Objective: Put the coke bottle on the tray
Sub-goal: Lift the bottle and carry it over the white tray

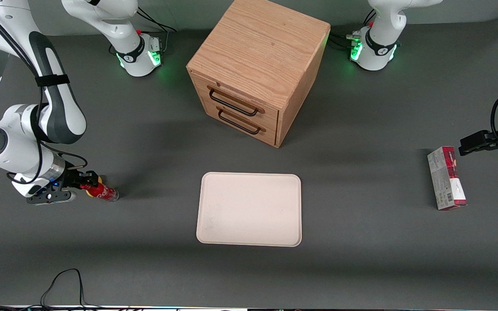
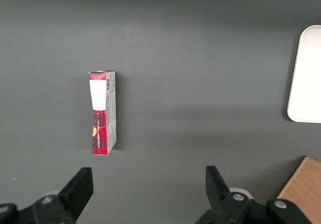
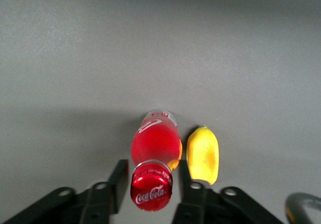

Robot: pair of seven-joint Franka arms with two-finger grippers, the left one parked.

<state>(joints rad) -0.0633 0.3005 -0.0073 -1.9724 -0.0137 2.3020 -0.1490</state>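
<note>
The coke bottle (image 1: 103,192) is small and red. It stands upright on the dark table toward the working arm's end, its red cap (image 3: 151,186) pointing at my gripper. My right gripper (image 1: 85,185) is over the table with its fingers on either side of the cap and neck. In the right wrist view the gripper (image 3: 151,176) is open, with a gap between one finger (image 3: 119,180) and the cap. The cream tray (image 1: 249,209) lies flat mid-table, well away from the bottle, in front of the cabinet. Its edge also shows in the left wrist view (image 2: 307,73).
A small yellow lemon-like object (image 3: 203,154) lies right beside the bottle, touching or nearly so (image 1: 90,193). A wooden two-drawer cabinet (image 1: 257,65) stands farther from the camera than the tray. A red-and-grey carton (image 1: 446,178) lies toward the parked arm's end.
</note>
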